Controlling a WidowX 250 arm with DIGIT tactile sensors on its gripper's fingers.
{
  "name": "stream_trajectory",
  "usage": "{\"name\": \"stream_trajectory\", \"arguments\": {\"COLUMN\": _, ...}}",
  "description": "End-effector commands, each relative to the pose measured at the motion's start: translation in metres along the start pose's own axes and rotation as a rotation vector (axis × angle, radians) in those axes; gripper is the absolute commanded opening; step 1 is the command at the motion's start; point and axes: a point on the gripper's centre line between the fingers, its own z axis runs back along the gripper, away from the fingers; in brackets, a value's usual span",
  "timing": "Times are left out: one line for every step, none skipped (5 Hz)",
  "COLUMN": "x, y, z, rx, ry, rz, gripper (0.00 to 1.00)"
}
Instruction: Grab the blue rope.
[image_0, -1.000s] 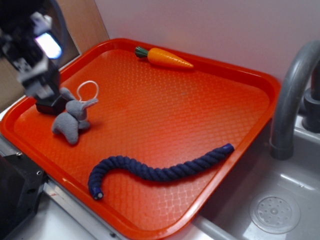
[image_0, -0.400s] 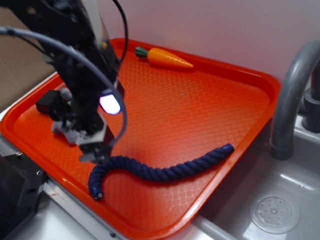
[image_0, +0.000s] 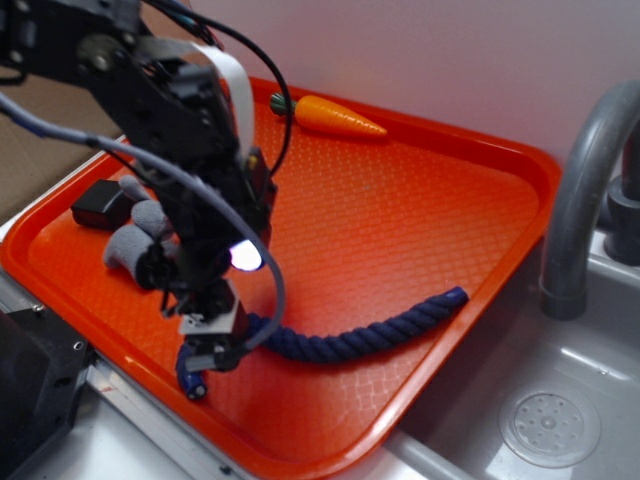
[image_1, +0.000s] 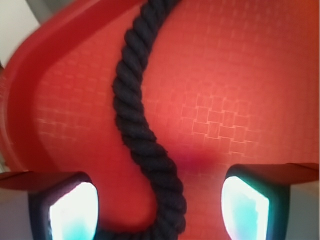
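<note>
— Where is the blue rope (image_0: 350, 338) lying?

— It is lying on the orange tray (image_0: 420, 210), in the half nearest the camera in the exterior view. It is running in a loose wave from its far tip at about 3 o'clock of the tray, close to the rim beside the sink (image_0: 560, 420), toward the tray's 7 o'clock corner, where a capped end (image_0: 192, 384) is poking out under the arm.

— And the hand?

— The hand (image_0: 212, 352) is sitting low over that 7 o'clock end of the rope. In the wrist view its two fingers (image_1: 75, 210) are standing well apart, wide open, with the rope (image_1: 145, 135) running between them — bending toward the left one, and touching neither that I can see. It is holding nothing. Whether the fingertips are touching the tray I cannot tell.

— How is the rope looking from the wrist?

— Thick, dark and twisted, snaking from 12 o'clock of the picture down to 6 o'clock, then bending toward 7 o'clock at the bottom edge. The tray's raised rim (image_1: 30, 80) is curving along the 9 o'clock side.

— Anything else on the tray?

— A grey plush toy (image_0: 135, 245) is lying at about 9 o'clock, partly hidden behind the arm, with a small black block (image_0: 98, 203) just beside it. A toy carrot (image_0: 335, 115) is lying at 12 o'clock, near the far rim. A grey tap (image_0: 580, 190) is standing off the tray at 3 o'clock.
</note>
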Motion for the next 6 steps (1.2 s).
{"name": "stream_trajectory", "arguments": {"x": -0.005, "y": -0.005, "z": -0.026, "rx": -0.018, "ry": 0.026, "rz": -0.072, "gripper": 1.0}}
{"name": "stream_trajectory", "arguments": {"x": -0.008, "y": -0.011, "z": -0.032, "rx": 0.004, "ry": 0.015, "rz": -0.164, "gripper": 1.0}}
{"name": "stream_trajectory", "arguments": {"x": -0.01, "y": -0.011, "z": -0.037, "rx": 0.003, "ry": 0.031, "rz": -0.154, "gripper": 0.0}}
{"name": "stream_trajectory", "arguments": {"x": -0.011, "y": -0.008, "z": -0.035, "rx": 0.0, "ry": 0.019, "rz": -0.144, "gripper": 0.0}}
{"name": "stream_trajectory", "arguments": {"x": -0.012, "y": -0.008, "z": -0.033, "rx": 0.009, "ry": 0.024, "rz": -0.135, "gripper": 0.0}}
{"name": "stream_trajectory", "arguments": {"x": -0.011, "y": -0.008, "z": -0.028, "rx": 0.006, "ry": 0.016, "rz": -0.12, "gripper": 0.0}}
